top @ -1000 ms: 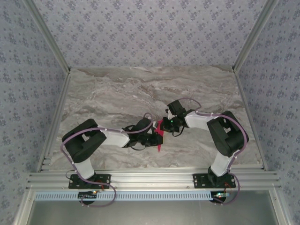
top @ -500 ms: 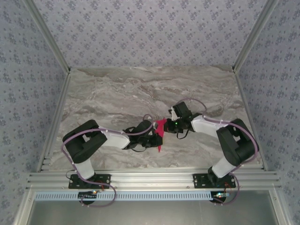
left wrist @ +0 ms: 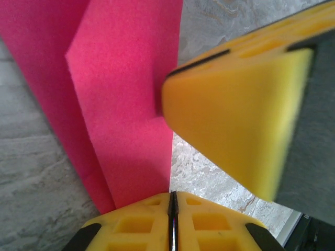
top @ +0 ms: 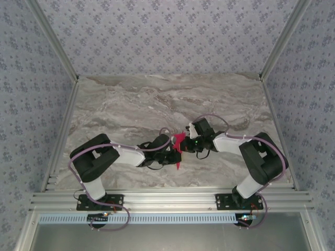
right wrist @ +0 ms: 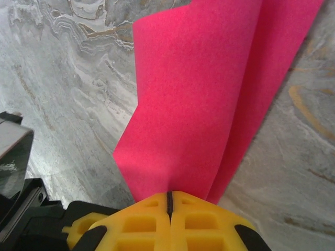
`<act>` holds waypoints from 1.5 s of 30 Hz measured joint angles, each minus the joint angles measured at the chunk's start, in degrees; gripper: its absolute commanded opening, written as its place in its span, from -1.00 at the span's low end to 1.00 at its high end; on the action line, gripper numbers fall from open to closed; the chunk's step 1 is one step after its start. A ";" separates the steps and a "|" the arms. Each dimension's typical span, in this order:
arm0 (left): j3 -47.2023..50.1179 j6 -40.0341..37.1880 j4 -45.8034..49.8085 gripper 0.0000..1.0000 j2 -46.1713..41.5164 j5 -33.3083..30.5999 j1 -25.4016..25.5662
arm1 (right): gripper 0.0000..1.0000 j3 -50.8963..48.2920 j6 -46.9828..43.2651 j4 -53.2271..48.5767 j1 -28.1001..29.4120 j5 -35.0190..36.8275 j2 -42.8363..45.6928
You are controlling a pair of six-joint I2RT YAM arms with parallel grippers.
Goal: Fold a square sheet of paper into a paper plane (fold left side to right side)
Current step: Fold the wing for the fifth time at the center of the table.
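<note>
Near the middle of the top view, we see the pink paper (top: 179,140), seemingly lifted off the table (top: 131,104). Our left gripper (left wrist: 172,209) and right gripper (right wrist: 169,201) both pinch it, fingers pressed nearly together.

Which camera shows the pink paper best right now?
Right wrist: the pink paper spreads wide there, its folded layers rising from the shut right pincer. Left wrist shows the paper narrower, partly blocked by a yellow finger. From the top camera the paper is a small patch.
</note>
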State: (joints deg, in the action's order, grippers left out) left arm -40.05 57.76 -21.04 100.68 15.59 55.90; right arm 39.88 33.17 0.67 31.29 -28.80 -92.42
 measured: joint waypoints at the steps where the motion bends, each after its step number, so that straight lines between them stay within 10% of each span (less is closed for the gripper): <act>1: 0.00 0.00 0.02 -0.81 0.00 -0.02 0.00 | -0.88 0.33 -0.02 0.00 0.00 0.02 -0.52; 45: 0.13 0.42 -0.17 -0.82 0.00 -0.24 0.00 | -0.87 13.44 -8.20 -11.76 -5.16 1.03 -10.38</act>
State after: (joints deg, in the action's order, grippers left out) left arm -39.92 58.17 -21.21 100.68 15.35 55.90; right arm 53.32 24.97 -11.09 26.13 -27.77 -102.80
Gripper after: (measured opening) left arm 0.091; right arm 0.067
